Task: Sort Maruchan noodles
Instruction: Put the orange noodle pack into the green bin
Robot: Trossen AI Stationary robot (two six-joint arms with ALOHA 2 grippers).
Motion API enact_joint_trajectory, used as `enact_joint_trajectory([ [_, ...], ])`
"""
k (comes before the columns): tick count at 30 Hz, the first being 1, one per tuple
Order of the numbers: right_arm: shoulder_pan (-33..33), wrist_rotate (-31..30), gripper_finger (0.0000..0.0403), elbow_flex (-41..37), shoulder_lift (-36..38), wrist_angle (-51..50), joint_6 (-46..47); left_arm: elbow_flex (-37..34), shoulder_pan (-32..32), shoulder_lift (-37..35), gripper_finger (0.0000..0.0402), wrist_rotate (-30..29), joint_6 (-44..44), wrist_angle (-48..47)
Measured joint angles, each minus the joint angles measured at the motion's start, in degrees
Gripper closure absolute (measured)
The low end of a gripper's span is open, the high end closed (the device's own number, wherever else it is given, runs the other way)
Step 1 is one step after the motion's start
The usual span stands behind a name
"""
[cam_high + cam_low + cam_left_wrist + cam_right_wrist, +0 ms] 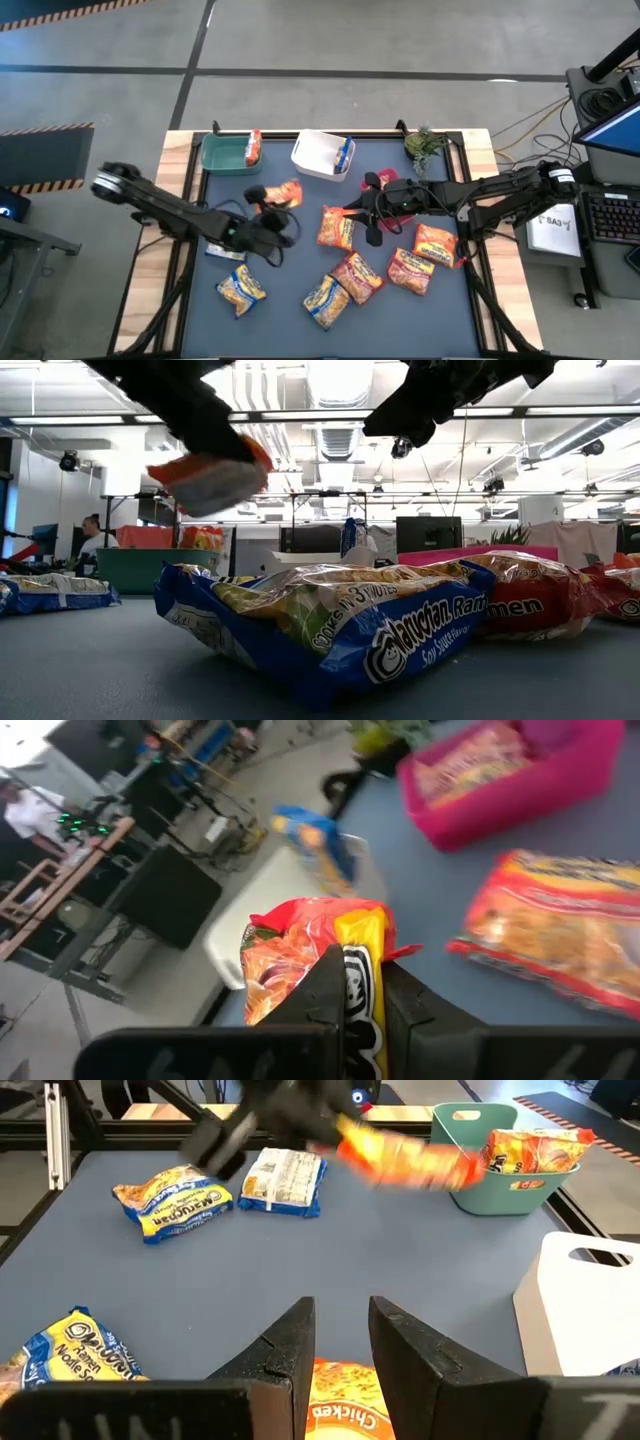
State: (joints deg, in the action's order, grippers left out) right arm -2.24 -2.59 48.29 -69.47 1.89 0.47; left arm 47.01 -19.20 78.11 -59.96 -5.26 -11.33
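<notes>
A: In the high view, we see the left gripper (272,203) clamped on an orange packet (285,192) left of centre. The green bin (222,155) lies toward the upper left from it, near, and our left arm is the nearer one.

B: In the low view, the same packet (210,478) hangs in the upper left, above the table, long axis almost level.

A: In the left wrist view, the fingers (333,990) are together on the packet's edge.

B: In the right wrist view, the right gripper (340,1342) stands a little apart, holding nothing, over a "Chicken" packet (342,1402) at the bottom centre.
</notes>
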Motion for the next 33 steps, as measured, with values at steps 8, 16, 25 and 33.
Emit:
enact_joint_trajectory([
  [8,0.0,0.0,0.0317,0.0,0.0,0.1,0.0,-11.5,3.4,-21.1,0.0398,-4.2,10.7,13.4],
  [16,0.0,0.0,0.0317,0.0,0.0,0.1,0.0,-23.9,14.8,-33.5,0.0397,1.9,20.8,38.2],
  [25,0.0,0.0,0.0317,0.0,0.0,0.1,0.0,-30.6,32.2,-34.2,0.0396,15.2,16.4,49.0],
  [33,0.0,0.0,0.0317,0.0,0.0,0.0,-0.1,-31.1,44.9,-30.0,0.0396,20.2,13.9,49.6],
])
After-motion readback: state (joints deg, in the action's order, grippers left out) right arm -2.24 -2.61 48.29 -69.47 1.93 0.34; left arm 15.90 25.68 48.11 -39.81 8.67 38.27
